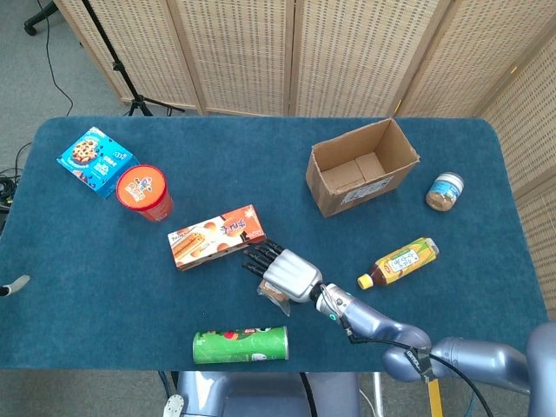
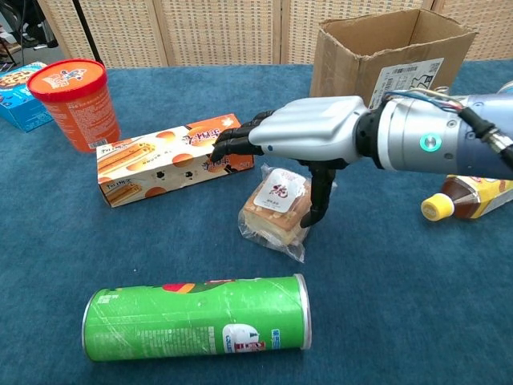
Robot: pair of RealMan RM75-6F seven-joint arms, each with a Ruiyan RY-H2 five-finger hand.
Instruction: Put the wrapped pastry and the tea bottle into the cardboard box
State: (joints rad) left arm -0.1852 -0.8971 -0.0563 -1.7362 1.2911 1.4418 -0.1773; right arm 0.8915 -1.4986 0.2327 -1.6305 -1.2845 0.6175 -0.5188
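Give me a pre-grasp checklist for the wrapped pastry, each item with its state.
1. Right hand over the wrapped pastry: ok, fingers spread, thumb down beside the wrapper.
2. Pastry gripped: not ok, nothing is closed on it yet.
3. Fingers free of the orange biscuit box: cannot tell, the fingertips reach over its end.
4. Cardboard box open side up: ok, nothing seen inside.
5. Tea bottle on the table for later: ok, lying on its side.
6. Left hand out of the way: ok, only a fingertip shows over the table's left edge.
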